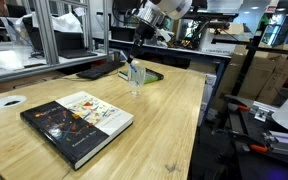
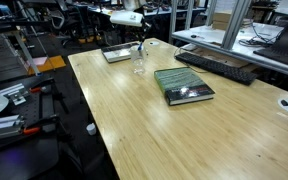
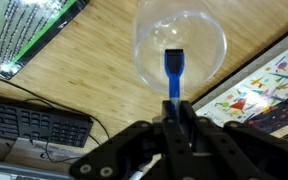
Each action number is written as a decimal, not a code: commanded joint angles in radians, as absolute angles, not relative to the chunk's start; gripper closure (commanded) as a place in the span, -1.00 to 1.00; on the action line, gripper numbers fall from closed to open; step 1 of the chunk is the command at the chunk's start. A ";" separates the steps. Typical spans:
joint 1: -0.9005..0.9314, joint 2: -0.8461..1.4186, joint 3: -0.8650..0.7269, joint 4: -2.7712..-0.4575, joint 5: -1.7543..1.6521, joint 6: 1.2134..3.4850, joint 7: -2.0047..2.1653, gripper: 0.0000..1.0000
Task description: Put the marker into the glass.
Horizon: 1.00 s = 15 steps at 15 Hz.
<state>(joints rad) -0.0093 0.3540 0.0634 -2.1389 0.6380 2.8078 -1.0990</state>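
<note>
Pincer (image 3: 174, 105), bottom centre of the wrist view, is clamped narrow on the marker (image 3: 173, 66). Any sideways drift while lowering could knock the rim and topple the light glass (image 3: 204, 35); letting go too high might bounce the marker out. Its blue shaft sticks up-frame from the pincer, ending inside the glass's round outline at upper centre; whether past the rim I cannot tell.

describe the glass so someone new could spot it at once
On the wooden table, look past the colourful book toward the far end. The glass stands there under the gripper holding the marker; it is the only clear, upright thing among flat ones.
</note>
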 commanded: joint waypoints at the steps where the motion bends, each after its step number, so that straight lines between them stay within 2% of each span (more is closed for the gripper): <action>1: -0.009 0.354 0.063 -2.139 0.638 2.808 -1.099 0.78; 5: -0.009 0.354 0.063 -2.139 0.638 2.808 -1.099 0.78; 6: -0.009 0.354 0.063 -2.139 0.638 2.808 -1.099 0.28; 7: -0.009 0.354 0.063 -2.140 0.638 2.808 -1.098 0.26; 15: -0.007 0.350 0.064 -2.153 0.641 2.802 -1.093 -0.82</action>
